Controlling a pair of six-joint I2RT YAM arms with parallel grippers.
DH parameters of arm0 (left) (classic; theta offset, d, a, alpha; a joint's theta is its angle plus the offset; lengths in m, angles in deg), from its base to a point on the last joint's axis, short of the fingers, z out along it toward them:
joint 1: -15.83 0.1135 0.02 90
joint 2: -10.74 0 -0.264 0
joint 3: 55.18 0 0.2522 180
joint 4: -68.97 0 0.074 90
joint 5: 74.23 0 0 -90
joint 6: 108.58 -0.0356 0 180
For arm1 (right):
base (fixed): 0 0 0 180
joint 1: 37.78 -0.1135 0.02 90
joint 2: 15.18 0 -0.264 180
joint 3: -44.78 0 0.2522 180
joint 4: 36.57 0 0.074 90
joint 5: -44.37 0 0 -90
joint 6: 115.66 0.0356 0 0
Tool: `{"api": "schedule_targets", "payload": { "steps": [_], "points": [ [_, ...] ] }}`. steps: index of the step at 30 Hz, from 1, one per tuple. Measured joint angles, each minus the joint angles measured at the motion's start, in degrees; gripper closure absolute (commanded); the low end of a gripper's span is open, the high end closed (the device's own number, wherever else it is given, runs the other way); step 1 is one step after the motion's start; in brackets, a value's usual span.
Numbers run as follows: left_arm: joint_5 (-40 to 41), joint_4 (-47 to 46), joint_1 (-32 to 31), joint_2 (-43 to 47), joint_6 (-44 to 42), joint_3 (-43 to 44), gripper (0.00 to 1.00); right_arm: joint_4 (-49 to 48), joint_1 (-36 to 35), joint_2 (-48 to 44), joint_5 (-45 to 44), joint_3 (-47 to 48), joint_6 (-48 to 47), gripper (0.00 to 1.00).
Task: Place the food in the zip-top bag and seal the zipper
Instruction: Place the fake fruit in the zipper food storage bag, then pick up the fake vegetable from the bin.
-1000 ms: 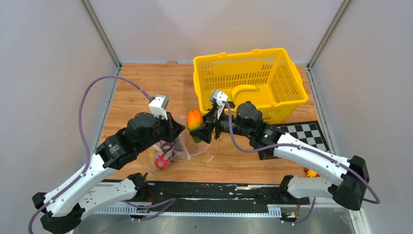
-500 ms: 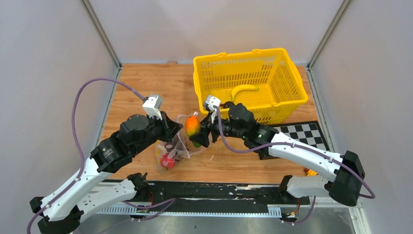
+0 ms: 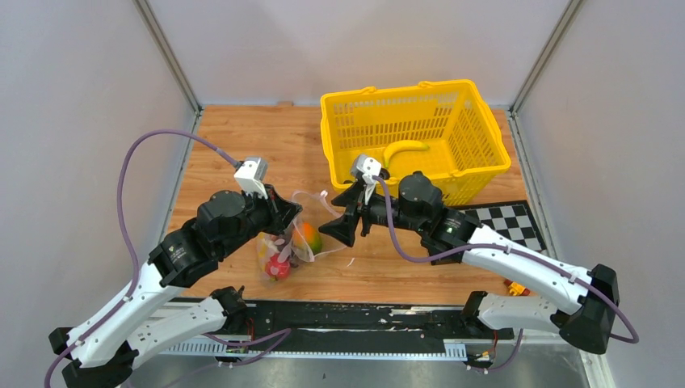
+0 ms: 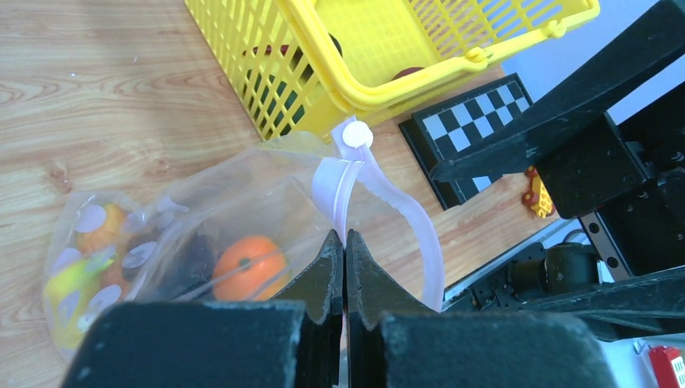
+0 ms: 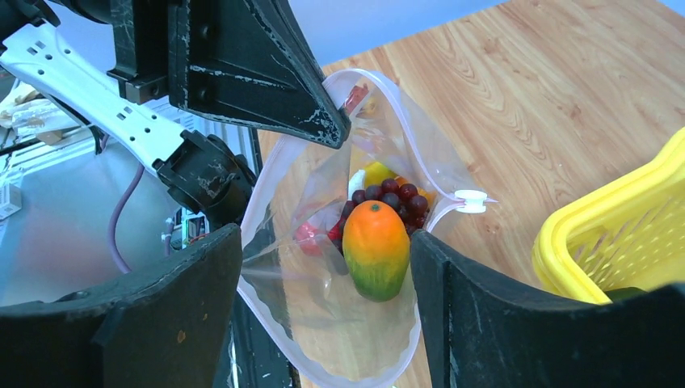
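Wooden table [image 3: 242,145] underneath. Near-left of yellow basket [image 3: 347,109]: zip-top bag [image 4: 242,186], mouth facing basket. Your left gripper [image 4: 345,242] is pinched tight on pink zipper [image 4: 404,214], holding mouth up. Your right gripper [image 5: 325,234] hovers between bag and basket, jaws wide apart, nothing in them. Inside bag: orange-green mango [image 5: 376,249], dark grapes [image 5: 388,194], red piece [image 3: 279,267]. Bag is likely light, floppy, slick; grip thicker zipper strip near white tab [image 4: 356,135], not film. Farthest: banana [image 3: 404,149] inside basket, not yet bagged.

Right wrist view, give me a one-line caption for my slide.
Open right gripper over the zip-top bag, mango resting inside beside grapes, left gripper pinching its edge.
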Motion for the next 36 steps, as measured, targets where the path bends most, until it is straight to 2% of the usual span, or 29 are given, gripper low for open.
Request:
{"api": "schedule_targets", "payload": {
  "steps": [4, 7, 12, 16, 19, 23, 30, 33, 36],
  "points": [
    [0.11, 0.00, 0.00, 0.00, 0.11, -0.09, 1.00, 0.11, -0.04, -1.18, -1.84, -0.02, -0.57, 0.24],
    [0.17, -0.04, 0.00, 0.13, 0.28, -0.42, 1.00, 0.94, -0.11, -2.23, -7.06, 0.07, -1.70, 0.18],
    [0.22, -0.42, 0.00, 0.42, 0.66, -0.90, 1.00, 7.85, 0.76, -2.47, -25.31, 4.50, -3.19, 0.11],
    [0.22, -0.42, 0.00, 0.42, 0.81, -1.01, 1.00, 13.14, 6.51, -1.01, -36.72, 10.78, -2.32, 0.10],
    [0.22, -0.42, -0.02, 0.44, 0.81, -1.01, 1.00, 17.97, 14.84, 1.31, -41.27, 15.08, 0.66, 0.10],
    [0.22, -0.37, 0.00, 0.63, 0.83, -1.01, 1.00, 24.37, 25.18, 5.01, -42.75, 16.96, 4.68, 0.10],
    [0.22, -0.33, 0.00, 1.18, 0.83, -1.20, 1.00, 33.46, 36.65, 16.35, -38.75, 20.52, 9.27, 0.16],
    [0.22, -0.35, 0.00, 1.40, 0.83, -1.25, 1.00, 38.84, 39.17, 24.20, -37.83, 26.10, 12.00, 0.22],
    [0.17, -0.37, 0.00, 1.49, 0.83, -1.57, 1.00, 46.75, 40.19, 35.12, -38.05, 36.81, 15.02, 0.24]
  ]
}}
